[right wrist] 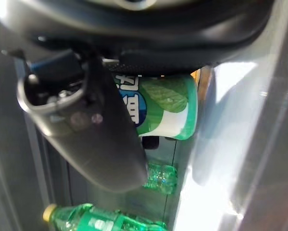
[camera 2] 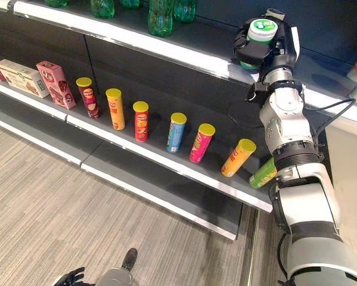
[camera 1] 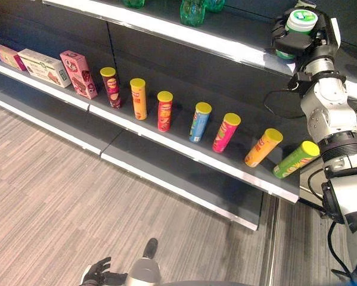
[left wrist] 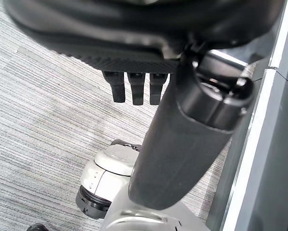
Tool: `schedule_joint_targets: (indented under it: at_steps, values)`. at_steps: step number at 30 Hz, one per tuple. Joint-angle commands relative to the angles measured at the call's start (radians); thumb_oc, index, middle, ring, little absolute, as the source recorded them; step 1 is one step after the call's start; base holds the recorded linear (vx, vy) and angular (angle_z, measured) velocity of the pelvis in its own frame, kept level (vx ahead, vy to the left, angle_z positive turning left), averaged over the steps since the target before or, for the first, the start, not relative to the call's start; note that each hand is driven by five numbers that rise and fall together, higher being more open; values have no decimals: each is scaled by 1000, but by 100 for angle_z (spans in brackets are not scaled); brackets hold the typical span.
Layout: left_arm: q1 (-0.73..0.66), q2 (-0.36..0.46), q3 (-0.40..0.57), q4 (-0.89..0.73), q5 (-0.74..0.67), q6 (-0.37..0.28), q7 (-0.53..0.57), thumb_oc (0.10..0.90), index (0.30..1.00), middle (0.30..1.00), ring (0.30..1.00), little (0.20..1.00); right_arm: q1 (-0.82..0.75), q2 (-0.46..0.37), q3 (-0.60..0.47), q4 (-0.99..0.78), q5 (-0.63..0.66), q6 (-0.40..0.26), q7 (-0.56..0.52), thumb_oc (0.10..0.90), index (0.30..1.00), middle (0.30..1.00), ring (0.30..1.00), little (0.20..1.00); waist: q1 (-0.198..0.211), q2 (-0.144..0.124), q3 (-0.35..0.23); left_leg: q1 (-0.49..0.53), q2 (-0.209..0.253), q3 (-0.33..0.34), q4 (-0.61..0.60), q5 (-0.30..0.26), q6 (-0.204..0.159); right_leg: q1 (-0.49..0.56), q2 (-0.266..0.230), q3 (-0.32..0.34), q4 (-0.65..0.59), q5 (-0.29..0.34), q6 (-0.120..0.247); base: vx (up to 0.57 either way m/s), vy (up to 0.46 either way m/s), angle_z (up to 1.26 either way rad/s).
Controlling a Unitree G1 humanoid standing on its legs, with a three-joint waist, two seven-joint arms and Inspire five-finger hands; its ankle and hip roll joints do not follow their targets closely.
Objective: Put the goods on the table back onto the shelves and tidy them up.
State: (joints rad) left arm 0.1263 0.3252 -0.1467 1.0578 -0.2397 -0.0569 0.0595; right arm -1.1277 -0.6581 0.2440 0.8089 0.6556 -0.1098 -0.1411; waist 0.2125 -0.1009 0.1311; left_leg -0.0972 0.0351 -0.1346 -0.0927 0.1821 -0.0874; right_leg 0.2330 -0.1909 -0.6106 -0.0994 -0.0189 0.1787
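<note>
Seven crisp tubes (camera 1: 165, 111) with yellow lids stand in a row on the dark middle shelf (camera 1: 184, 146), well below the raised right hand (camera 2: 263, 49), and the last, green one (camera 1: 295, 159) is nearest beneath that arm. Up top, the right hand has its fingers and thumb curled round a green-and-white tub (camera 2: 260, 34), holding it over the upper shelf (camera 2: 166, 50), with green bottles (camera 2: 161, 15) further along that shelf. Boxes (camera 1: 78, 73) sit at the row's far end. Down low, the left hand (camera 1: 99, 274) hangs over grey striped carpet (camera 1: 53, 196), fingers loosely bent, holding nothing.
</note>
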Motion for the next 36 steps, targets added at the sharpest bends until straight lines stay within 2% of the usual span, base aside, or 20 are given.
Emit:
schedule_joint_targets:
  at_steps: [1, 6, 18, 19, 22, 23, 25, 26, 27, 36]
  values:
    - [-60, 48, -29, 1, -7, -40, -5, 800, 900, 900, 900, 900, -185, -43, 48, 29, 71, -49, -15, 400, 300, 300, 300, 300, 24, -11, -22, 116, 15, 109, 5, -212, -34, -23, 4, 19, 19, -34, -21, 0, 0, 0]
    - [-65, 55, -32, 13, 0, -35, -15, 800, 900, 900, 900, 900, -230, -62, 91, 53, 65, -32, -1, 400, 300, 300, 300, 300, 26, -12, -20, 112, 17, 107, 5, -209, -36, -25, 6, 18, 18, -37, -23, 0, 0, 0]
    - [-76, 57, -32, 8, -5, -30, -12, 800, 900, 900, 900, 900, -217, -35, 106, 54, 56, -18, 7, 400, 300, 300, 300, 300, 15, -19, -20, 121, 19, 116, 5, -215, -34, -25, 10, 31, 18, -37, -26, 0, 0, 0]
    - [-77, 57, -32, 5, -6, -31, -11, 800, 900, 900, 900, 900, -218, -32, 112, 51, 50, -16, 9, 482, 422, 422, 422, 422, 13, -19, -20, 125, 19, 117, 5, -217, -32, -23, 10, 33, 18, -37, -26, 0, 0, 0]
    - [-76, 56, -35, 4, -5, -31, -13, 800, 900, 900, 900, 900, -219, -26, 112, 50, 53, -15, 12, 656, 684, 684, 684, 684, 11, -20, -20, 129, 19, 118, 5, -219, -32, -21, 9, 33, 18, -37, -27, 0, 0, 0]
    - [-78, 56, -36, 4, -6, -31, -11, 800, 900, 900, 900, 900, -218, -20, 111, 52, 55, -15, 12, 745, 818, 818, 818, 818, 10, -20, -20, 132, 20, 118, 5, -220, -32, -19, 10, 34, 18, -38, -27, 0, 0, 0]
    - [-81, 59, -36, 1, -7, -30, -11, 800, 900, 900, 900, 900, -217, -18, 110, 58, 55, -12, 12, 778, 867, 867, 867, 867, 9, -20, -19, 135, 20, 119, 5, -221, -32, -16, 11, 34, 18, -39, -28, 0, 0, 0]
    - [-82, 59, -38, 1, -7, -30, -10, 800, 900, 900, 900, 900, -217, -15, 110, 60, 53, -12, 11, 776, 865, 865, 865, 865, 9, -20, -20, 136, 20, 119, 5, -221, -32, -14, 12, 33, 18, -40, -28, 0, 0, 0]
    - [-82, 58, -38, 0, -8, -30, -10, 800, 900, 900, 900, 900, -216, -15, 109, 63, 55, -11, 10, 800, 900, 900, 900, 900, 8, -20, -21, 137, 20, 119, 5, -222, -32, -13, 11, 33, 18, -40, -28, 0, 0, 0]
    - [-85, 60, -37, 4, -8, -27, -11, 800, 900, 900, 900, 900, -211, 1, 106, 70, 54, -5, 14, 800, 900, 900, 900, 900, 6, -22, -24, 143, 22, 121, 5, -224, -32, -10, 13, 35, 18, -42, -30, 0, 0, 0]
